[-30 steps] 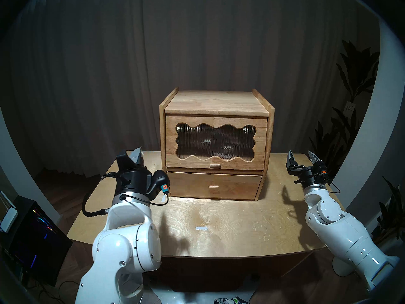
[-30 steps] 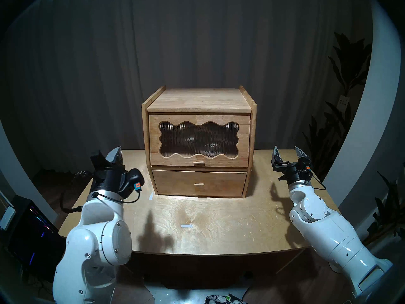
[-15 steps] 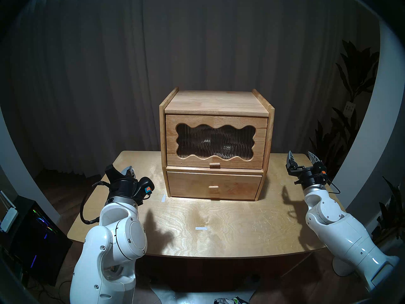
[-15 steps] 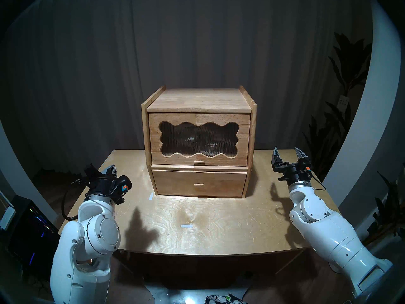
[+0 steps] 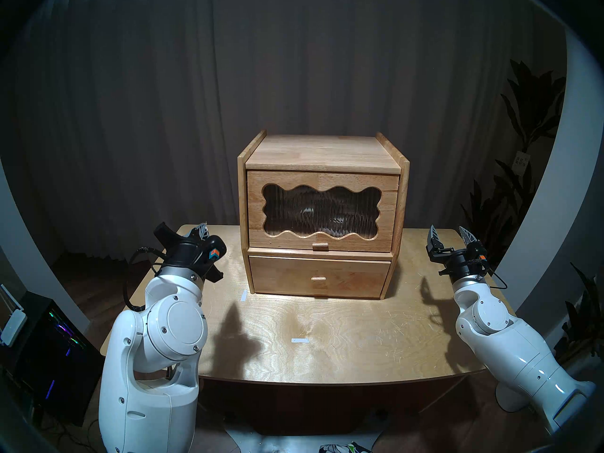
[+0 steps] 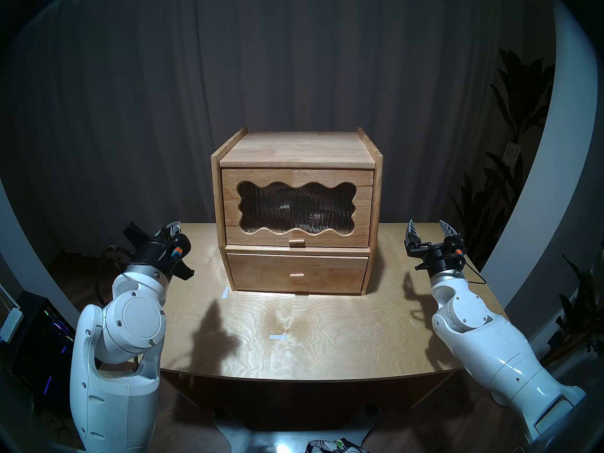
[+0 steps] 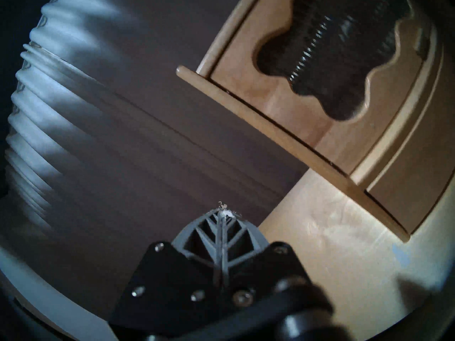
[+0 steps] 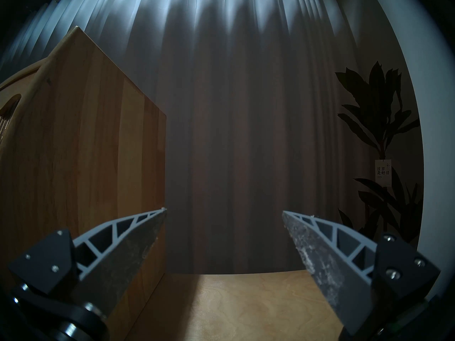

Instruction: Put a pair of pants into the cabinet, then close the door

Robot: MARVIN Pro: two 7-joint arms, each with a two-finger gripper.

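The light-wood cabinet (image 5: 322, 151) stands at the back middle of the table. Its door (image 5: 323, 179) with the wavy ribbed-glass window sits flush and closed, tab handle (image 5: 320, 246) at the bottom edge. Through the glass only a dim blurred mass (image 5: 313, 213) shows, so the pants cannot be made out. My left gripper (image 5: 203, 229) is shut and empty, left of the cabinet; its wrist view (image 7: 222, 213) shows the fingers pressed together and the door (image 7: 246, 69) to the right. My right gripper (image 5: 448, 230) is open and empty, right of the cabinet; its wrist view (image 8: 224, 211) shows the cabinet's side (image 8: 86, 148).
The plain drawer (image 5: 353, 275) below the door is closed. The wooden table (image 5: 343, 338) carries two small tape marks (image 5: 300, 340). A lit computer case (image 5: 55, 338) stands on the floor at the left, dark plants (image 5: 523, 132) at the right, and a curtain behind.
The door went from slightly ajar to flush. My left arm shifted slightly at the table's left side, its gripper still shut. The right arm has not moved.
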